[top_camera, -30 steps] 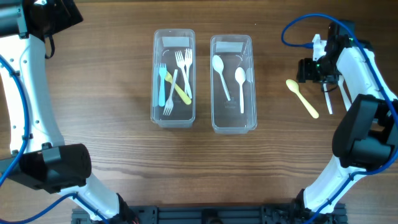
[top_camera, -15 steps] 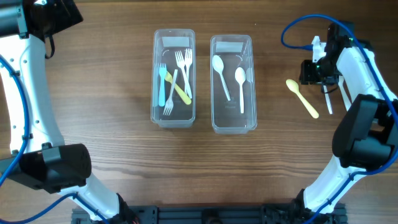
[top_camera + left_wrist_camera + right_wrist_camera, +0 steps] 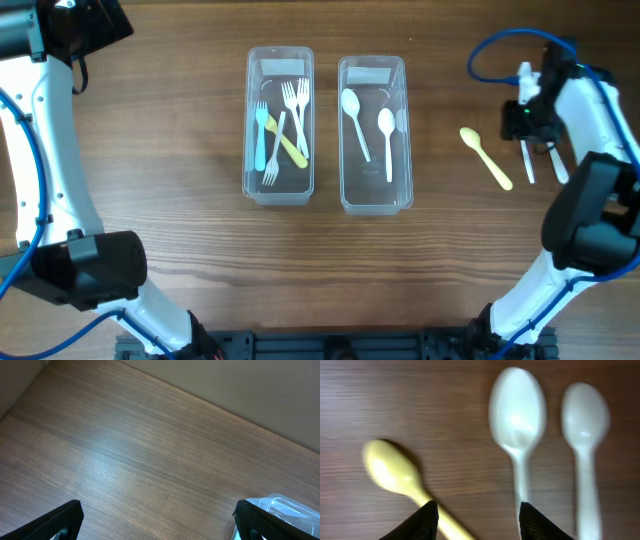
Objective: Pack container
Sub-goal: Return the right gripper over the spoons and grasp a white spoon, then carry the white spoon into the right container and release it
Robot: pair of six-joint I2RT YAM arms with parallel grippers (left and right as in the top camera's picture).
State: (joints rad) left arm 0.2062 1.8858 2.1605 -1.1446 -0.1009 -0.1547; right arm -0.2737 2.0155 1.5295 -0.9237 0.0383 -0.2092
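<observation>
Two clear containers stand side by side: the left container (image 3: pixel 279 180) holds several forks, the right container (image 3: pixel 375 195) holds white spoons. A yellow spoon (image 3: pixel 486 157) (image 3: pixel 395 472) and two white spoons (image 3: pixel 527 162) (image 3: pixel 517 415) lie on the wood at the right. My right gripper (image 3: pixel 523 122) (image 3: pixel 478 522) hovers over them, open, with bare wood between its fingertips. The yellow handle runs by its left tip, and a white handle by its right tip. My left gripper (image 3: pixel 157 522) is open wide over bare table at the far left.
A corner of the fork container (image 3: pixel 282 507) shows at the left wrist view's lower right. The left arm (image 3: pixel 60 150) runs down the table's left edge. The second white spoon (image 3: pixel 585 415) lies right of the first.
My right gripper has shifted right, from above the yellow spoon toward the white spoons, and its jaws have narrowed somewhat. The left arm has not moved.
</observation>
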